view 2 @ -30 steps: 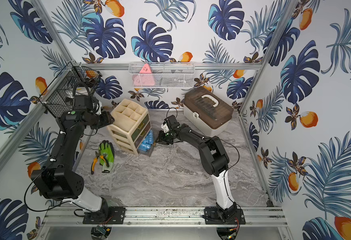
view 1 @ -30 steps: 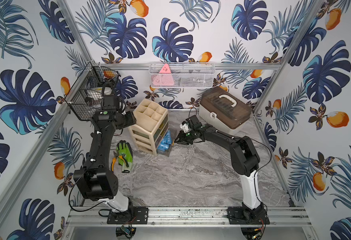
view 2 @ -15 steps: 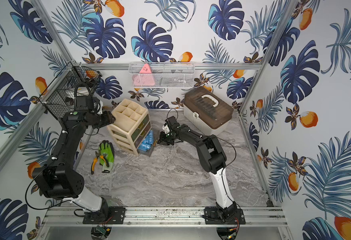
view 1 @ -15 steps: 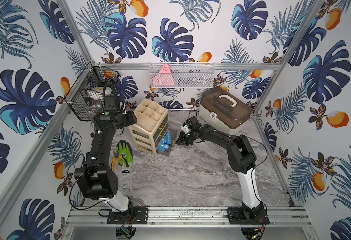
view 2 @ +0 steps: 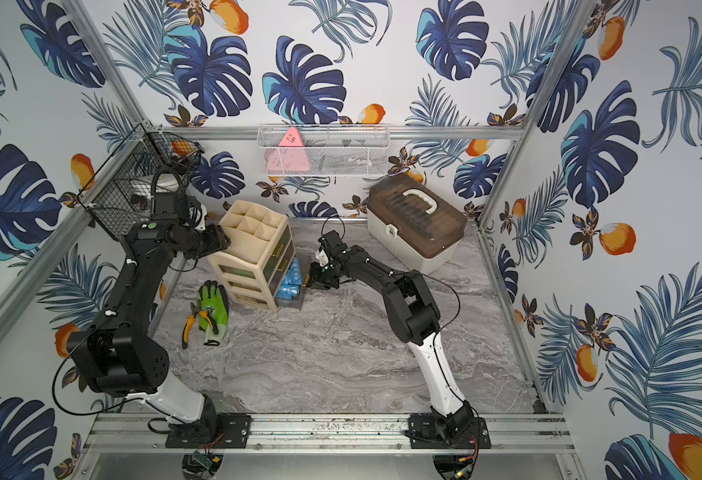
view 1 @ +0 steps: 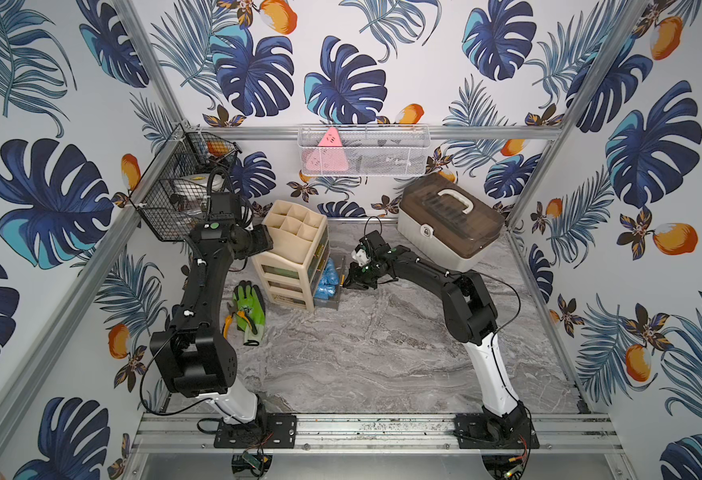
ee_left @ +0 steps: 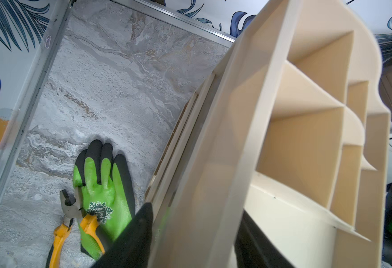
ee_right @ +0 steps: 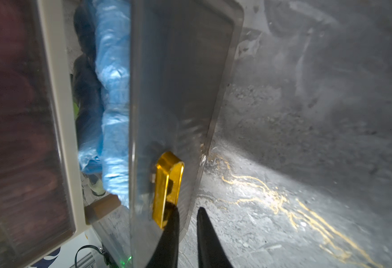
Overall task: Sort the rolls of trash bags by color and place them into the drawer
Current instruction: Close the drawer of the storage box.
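Nearest the rail, the marble table [view 1: 382, 353] lies bare, giving either arm ample room to swing. The green work glove [view 1: 249, 309] and pliers [ee_left: 69, 208] lie beside the organizer [view 1: 295, 245], clear of the drawer's path. The left gripper [ee_left: 194, 215] straddles the organizer's top wall with its jaws still about half open, presumably to brace the unit against sliding. The bottom drawer [ee_right: 178, 92] stands part open, with blue rolls of trash bags [view 1: 326, 278] lying inside. The right gripper [ee_right: 188, 211] sits at the gold handle [ee_right: 167, 185]. Its jaws are nearly together, a slim gap with nothing between them. One finger touches the handle's end, likely to push the drawer. The toolbox [view 1: 449, 220] stands behind, near the right wrist, and is the tightest edge.
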Controlling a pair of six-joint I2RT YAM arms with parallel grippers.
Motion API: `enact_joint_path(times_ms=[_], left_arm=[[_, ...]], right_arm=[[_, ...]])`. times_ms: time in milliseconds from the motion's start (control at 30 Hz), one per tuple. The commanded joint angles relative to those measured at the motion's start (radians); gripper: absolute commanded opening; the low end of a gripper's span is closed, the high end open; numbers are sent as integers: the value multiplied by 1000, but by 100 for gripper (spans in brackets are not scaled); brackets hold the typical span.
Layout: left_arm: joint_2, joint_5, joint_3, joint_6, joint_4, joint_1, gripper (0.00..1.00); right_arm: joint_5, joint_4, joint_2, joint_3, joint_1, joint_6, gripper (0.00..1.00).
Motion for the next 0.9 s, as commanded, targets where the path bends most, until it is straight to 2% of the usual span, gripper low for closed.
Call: enact_joint_path(times_ms=[0,233,567,667,867], left_arm=[[18,51,-8,39,-106,-17,56],[32,54,2,47,-122,-31,55],[44,51,-4,57,-133,-32,55],[47,41,-3,64,-139,-33,55],[53,32,-6,62,-144,-33,54]], right_arm=[[-56,61,15,26,22,23,18],[-95,88,60,72,36,65,18],[-199,298,79,34,38,219,19],[-172,259,54,6,37,189,20],[-26,114,-67,-122,18,44,22]])
